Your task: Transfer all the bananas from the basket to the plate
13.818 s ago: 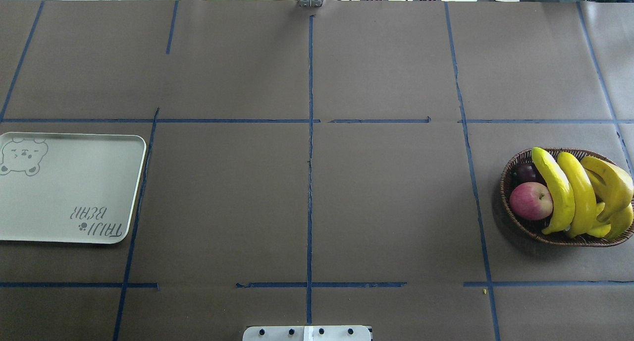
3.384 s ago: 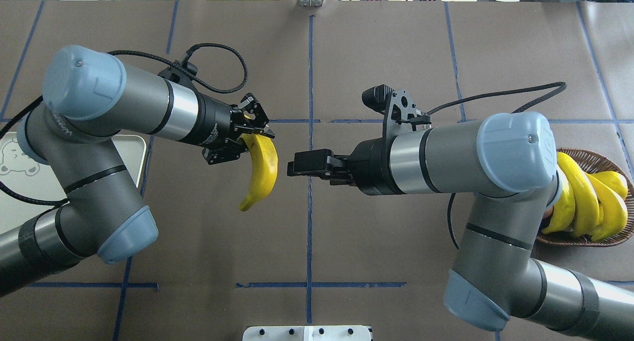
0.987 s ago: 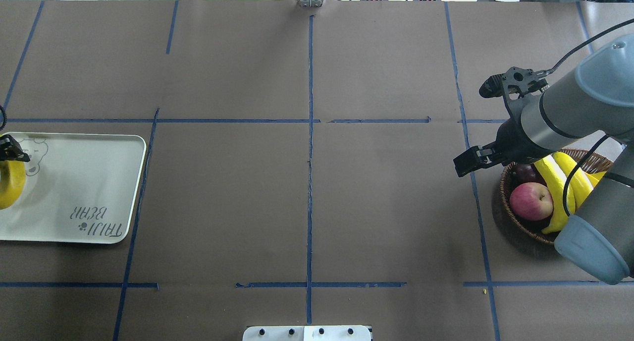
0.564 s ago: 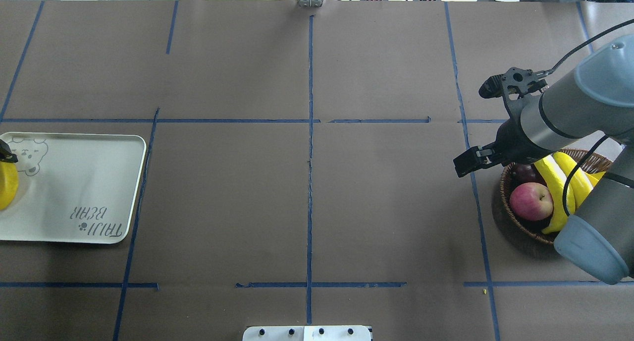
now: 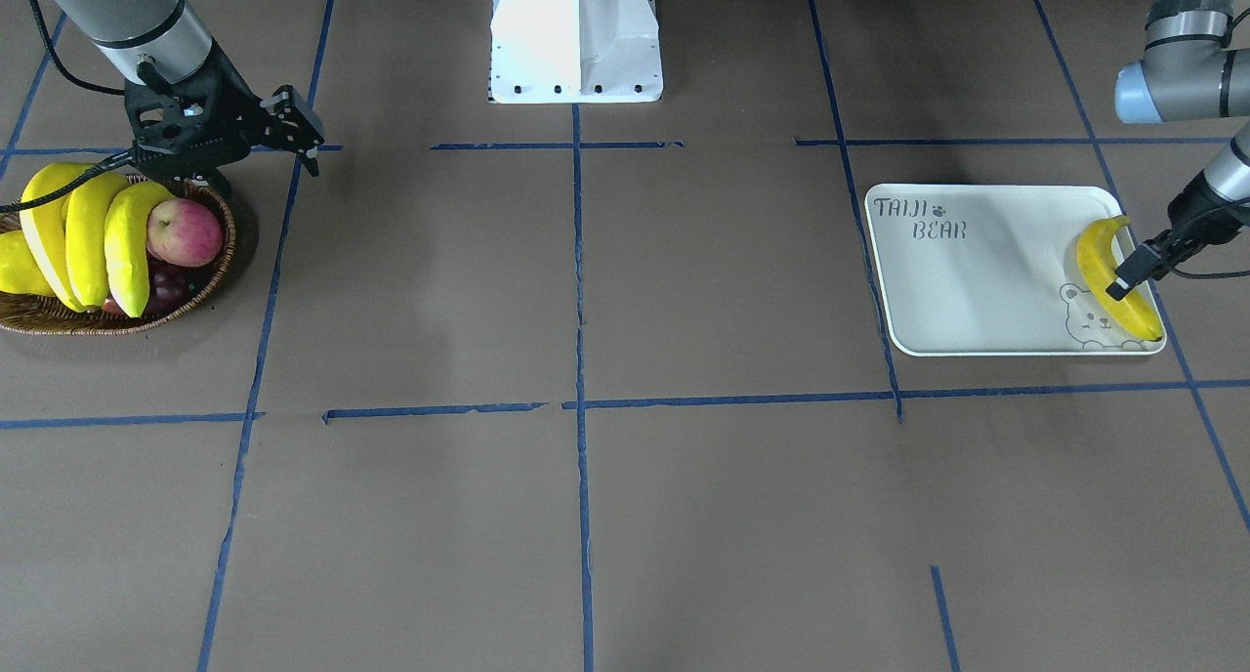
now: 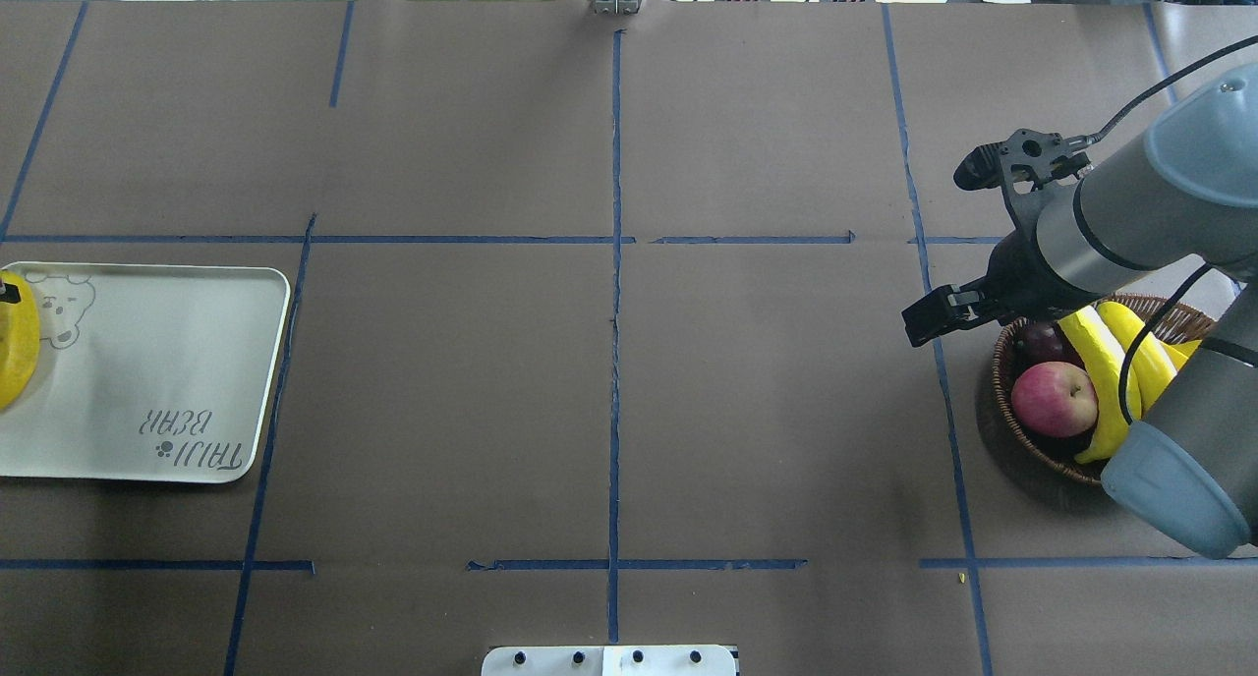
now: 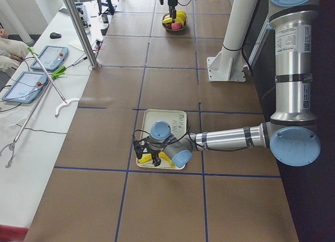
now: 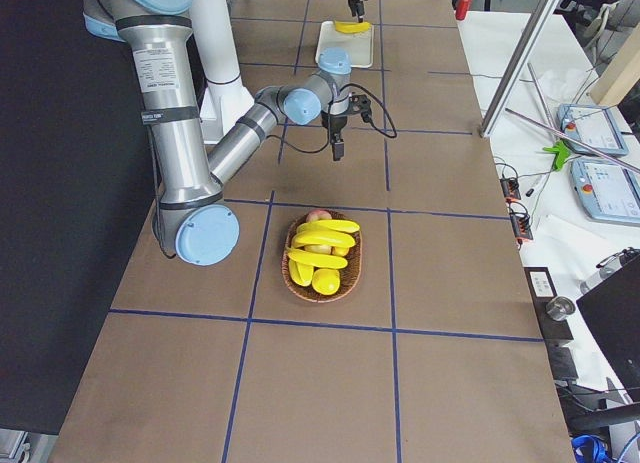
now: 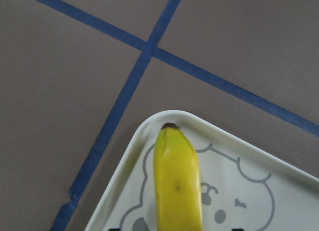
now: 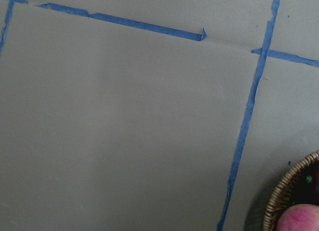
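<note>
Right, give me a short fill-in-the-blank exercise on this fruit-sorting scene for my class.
The banana on the plate lies across its printed ____ outline.
The round red fruit beside the other bananas is an ____.
The right gripper hangs just outside the wicker ____.
Missing words: bear; apple; basket.

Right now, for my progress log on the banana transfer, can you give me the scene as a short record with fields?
on plate: one banana, lying on the plate across the bear drawing
in basket: three bananas visible in the wicker basket, next to a red apple
left gripper: open, fingers either side of the banana on the plate
right gripper: looks open and empty, beside the wicker basket
task state: not finished
</note>
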